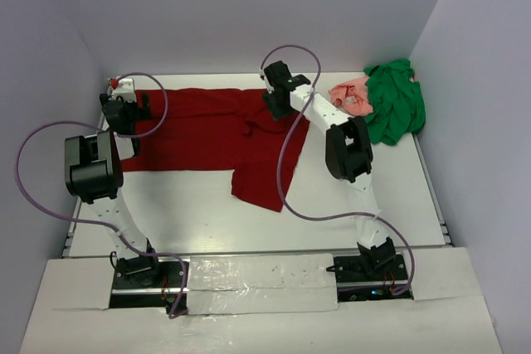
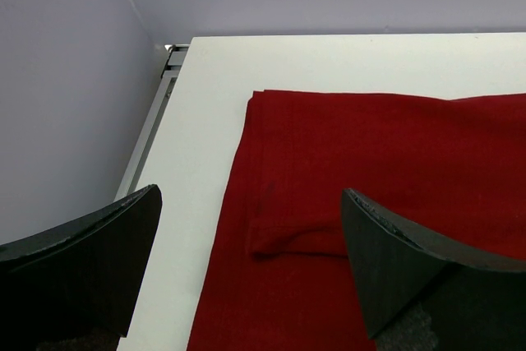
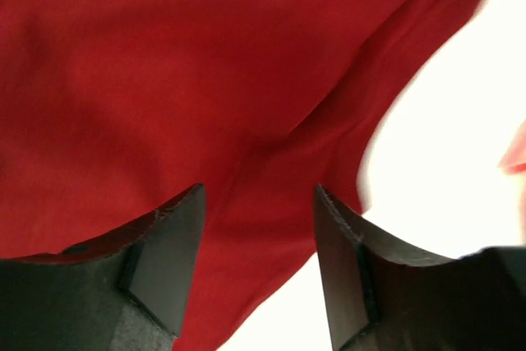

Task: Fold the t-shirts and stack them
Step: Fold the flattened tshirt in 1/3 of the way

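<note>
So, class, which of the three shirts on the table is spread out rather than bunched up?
The dark red shirt: it lies spread across the table, while the green shirt and pink shirt sit crumpled together at the far right.

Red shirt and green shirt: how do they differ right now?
The red shirt lies spread mostly flat across the middle of the table; the green shirt sits crumpled in a heap at the far right corner. Red covers far more table than green. Both are plain cloth.
</note>
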